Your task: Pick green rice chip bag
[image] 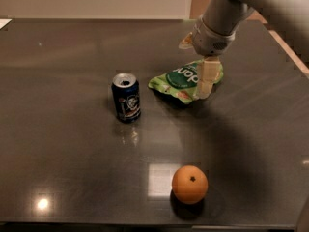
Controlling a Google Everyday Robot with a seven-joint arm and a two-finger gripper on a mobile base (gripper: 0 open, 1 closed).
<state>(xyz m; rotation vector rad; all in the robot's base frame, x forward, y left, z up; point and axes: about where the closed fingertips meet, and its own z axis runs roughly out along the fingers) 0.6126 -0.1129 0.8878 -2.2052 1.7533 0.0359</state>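
Note:
The green rice chip bag lies flat on the dark table, right of centre, its dark green round label facing up. My gripper hangs from the arm at the upper right, directly over the bag's right end. One cream finger points down in front of the bag, its tip at the bag's lower right edge. The other cream finger stands apart, higher and to the left. The gripper is open and holds nothing.
A dark blue soda can stands upright left of the bag, a short gap away. An orange sits near the table's front edge. The table's right edge runs close behind the arm.

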